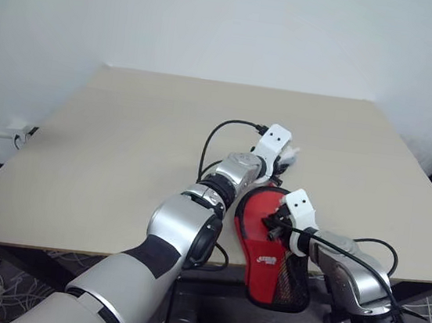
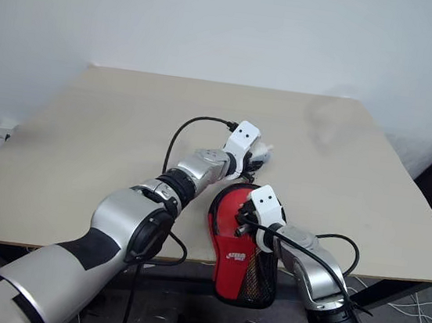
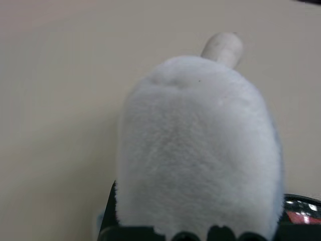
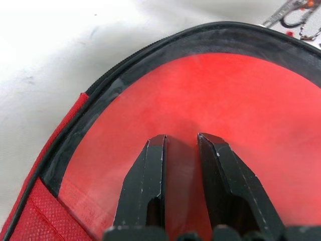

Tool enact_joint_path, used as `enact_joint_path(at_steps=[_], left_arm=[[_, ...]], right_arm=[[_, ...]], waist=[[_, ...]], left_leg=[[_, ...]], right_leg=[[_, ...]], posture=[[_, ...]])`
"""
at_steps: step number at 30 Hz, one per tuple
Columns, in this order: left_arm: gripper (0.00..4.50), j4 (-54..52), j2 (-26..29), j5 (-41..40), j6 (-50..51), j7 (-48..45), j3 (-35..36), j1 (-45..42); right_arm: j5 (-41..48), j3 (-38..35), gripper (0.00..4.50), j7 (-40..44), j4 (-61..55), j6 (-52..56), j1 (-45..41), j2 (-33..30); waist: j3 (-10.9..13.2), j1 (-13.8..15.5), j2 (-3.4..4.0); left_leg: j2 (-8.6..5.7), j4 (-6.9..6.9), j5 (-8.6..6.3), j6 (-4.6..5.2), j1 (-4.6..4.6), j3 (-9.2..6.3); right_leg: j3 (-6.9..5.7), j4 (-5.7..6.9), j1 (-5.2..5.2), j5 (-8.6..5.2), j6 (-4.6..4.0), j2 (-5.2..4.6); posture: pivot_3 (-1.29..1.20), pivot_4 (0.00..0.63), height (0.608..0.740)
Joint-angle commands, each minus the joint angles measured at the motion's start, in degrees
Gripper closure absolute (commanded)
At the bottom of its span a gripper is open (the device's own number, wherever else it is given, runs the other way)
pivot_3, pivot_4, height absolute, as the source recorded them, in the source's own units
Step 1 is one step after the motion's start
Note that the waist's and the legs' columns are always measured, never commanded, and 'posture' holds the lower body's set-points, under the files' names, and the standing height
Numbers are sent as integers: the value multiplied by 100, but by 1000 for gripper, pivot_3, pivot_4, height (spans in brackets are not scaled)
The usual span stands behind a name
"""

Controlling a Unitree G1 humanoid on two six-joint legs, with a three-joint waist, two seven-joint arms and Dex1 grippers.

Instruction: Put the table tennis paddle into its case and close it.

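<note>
- Case [image 1: 266, 250]: red, at the bench [image 1: 122, 158] near edge.
- Right end effector [image 4: 180, 143]: on case, fingers narrowly apart, holding nothing.
- Left end effector [image 1: 285, 161]: just beyond case, holding a white furry object.

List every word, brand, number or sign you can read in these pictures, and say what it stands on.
White logo print on the red fabric paddle-shaped zip case with black mesh lower part: too small and blurred to read.
No other text, number or sign shows on the beige table.
</note>
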Motion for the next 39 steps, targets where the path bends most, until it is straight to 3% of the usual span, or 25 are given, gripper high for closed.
enact_joint_path(at_steps=[1, 4, 8, 14, 27, 32, 39], left_arm=[[3207, -341, -319, 63, -438, -643, -117, -321], [2577, -347, -289, 124, -457, -826, -186, -248], [1122, -363, -219, 264, -461, -1378, -369, -199], [1122, -413, 49, 143, -433, -1940, -322, -200], [1122, -648, 1194, -417, 74, -4346, 40, -448], [1122, -658, 1411, -506, 421, -4762, 89, -501], [1122, -694, 1361, -99, 144, -4696, -368, -162]], right_arm=[[-15, 237, 3485, 54, 389, 259, 167, -17], [-46, 248, 3485, 79, 476, 209, 84, -4], [-73, 266, 3485, 145, 568, 103, -2, -16], [71, 151, 3485, 600, 277, -409, 12, -195], [439, -42, 3485, 1411, 110, -858, -103, -486], [485, -119, 3485, 1463, 235, -991, -242, -445], [382, -119, 3485, 1422, 413, -1051, -319, -502]], waist=[[0, -1, 0], [0, -1, 1], [0, -8, 0], [1, -9, 3], [6, -30, 8], [6, -34, 9], [6, -35, 9]], left_leg=[[0, 0, 0, 0, 0, 0], [1, 0, 0, 0, 0, 0], [2, 0, 0, 0, 1, 0], [5, 0, -1, 1, 1, 0], [6, 0, -2, 3, -9, 2], [6, 0, -2, 4, -9, 2], [0, 1, 0, 4, -9, 4]], right_leg=[[0, 0, -1, 0, 0, 0], [0, 0, 0, 0, 0, 0], [-1, -1, 0, 0, -1, 0], [-1, 0, -2, -1, 0, 2], [-1, 0, -13, -1, 0, 2], [-1, 1, -13, -1, 1, 4], [0, 2, -11, -2, 2, 6]], posture=[[0, 0, 724], [0, 0, 724], [0, 0, 724], [0, 0, 724], [0, 0, 724], [0, 0, 724], [0, 0, 724]])
